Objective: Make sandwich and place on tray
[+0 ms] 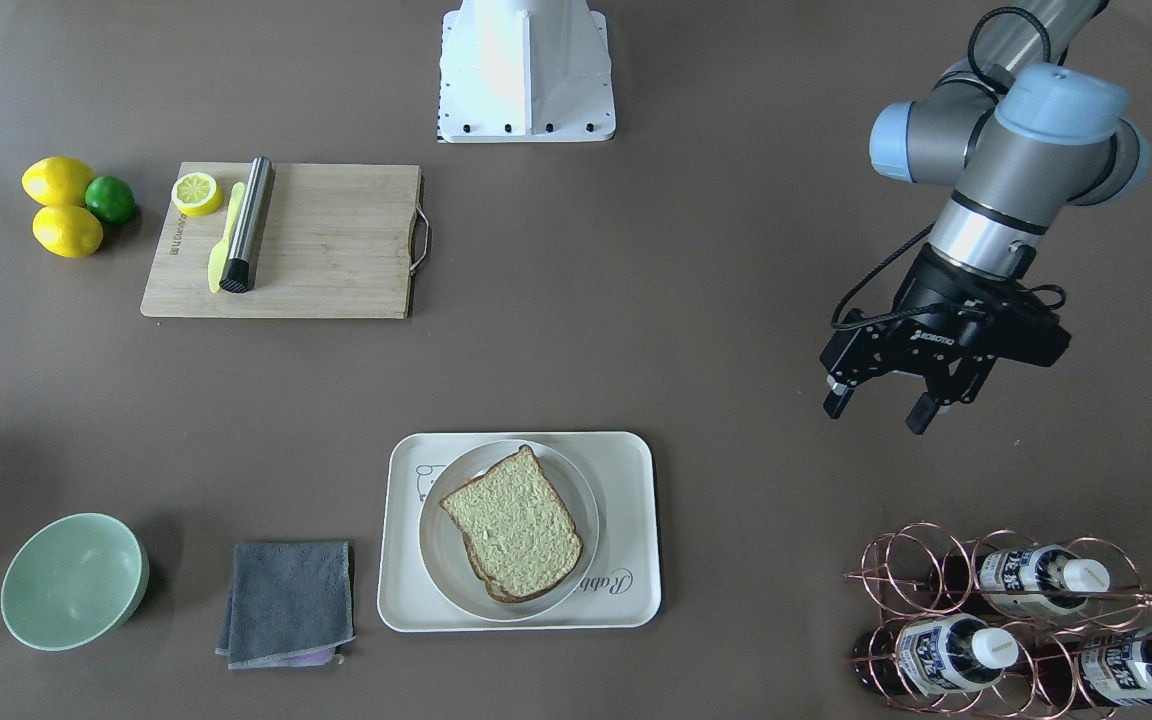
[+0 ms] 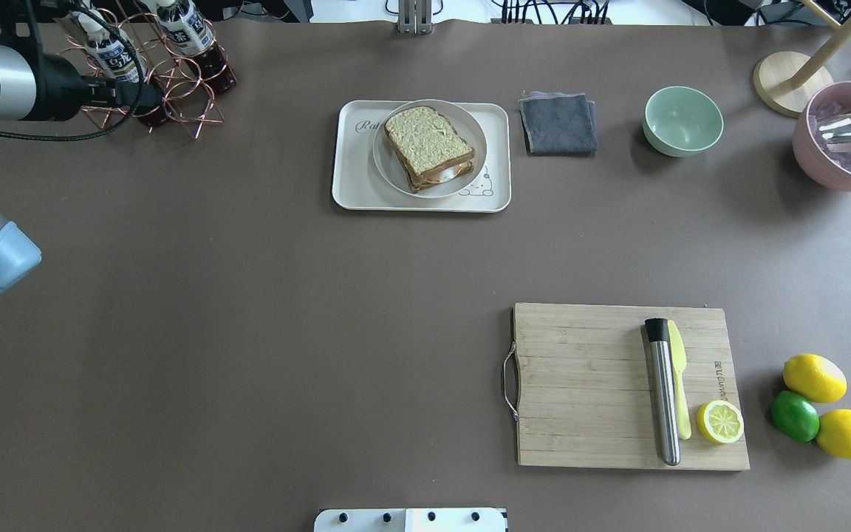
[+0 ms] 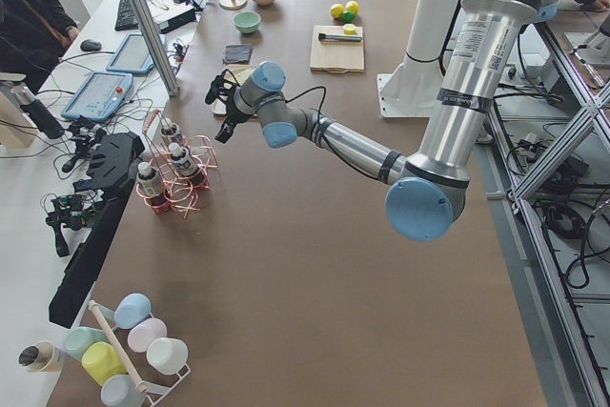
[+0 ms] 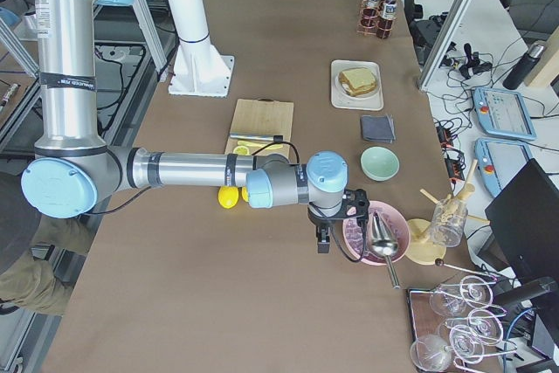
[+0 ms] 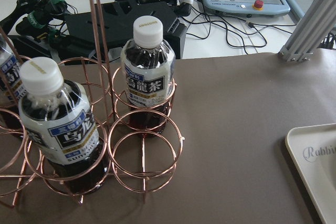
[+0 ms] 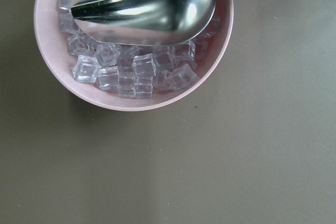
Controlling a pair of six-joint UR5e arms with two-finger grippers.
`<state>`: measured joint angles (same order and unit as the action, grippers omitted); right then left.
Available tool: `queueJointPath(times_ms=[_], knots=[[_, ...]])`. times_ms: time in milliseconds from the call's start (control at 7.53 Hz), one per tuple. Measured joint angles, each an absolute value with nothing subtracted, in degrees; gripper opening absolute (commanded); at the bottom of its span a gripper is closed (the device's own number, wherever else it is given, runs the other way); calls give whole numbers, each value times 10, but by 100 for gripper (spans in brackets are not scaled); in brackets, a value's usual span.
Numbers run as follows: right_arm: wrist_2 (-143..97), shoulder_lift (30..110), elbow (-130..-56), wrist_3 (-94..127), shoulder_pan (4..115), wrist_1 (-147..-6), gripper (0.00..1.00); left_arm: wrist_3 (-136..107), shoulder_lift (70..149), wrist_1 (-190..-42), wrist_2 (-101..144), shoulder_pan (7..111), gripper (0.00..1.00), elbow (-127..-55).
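Observation:
The sandwich [image 1: 514,525], two speckled bread slices with a bit of white egg showing between them [image 2: 428,146], lies on a round light-grey plate [image 1: 436,555]. The plate stands on the cream-white tray [image 1: 626,530], which also shows in the overhead view [image 2: 351,177] and, as a corner, in the left wrist view [image 5: 315,166]. My left gripper [image 1: 877,408] is open and empty, in the air well to the side of the tray, near the bottle rack. My right gripper [image 4: 321,238] shows clearly only in the exterior right view, by the pink bowl; I cannot tell its state.
A copper wire rack with tea bottles [image 1: 1016,620] stands near my left gripper. A wooden cutting board [image 1: 336,240] holds a metal muddler, a yellow knife and a lemon half. Lemons and a lime [image 1: 66,205], a green bowl [image 1: 74,580], a grey cloth [image 1: 288,600], a pink ice bowl with scoop [image 2: 846,140].

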<state>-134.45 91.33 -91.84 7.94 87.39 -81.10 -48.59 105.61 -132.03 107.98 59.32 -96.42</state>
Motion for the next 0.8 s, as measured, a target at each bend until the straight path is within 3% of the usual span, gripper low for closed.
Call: queueJointPath(times_ms=[797], knots=[[-1350,947,-901,34,918,-807,100,-11,1050,-1028,1346,829,98,-904]])
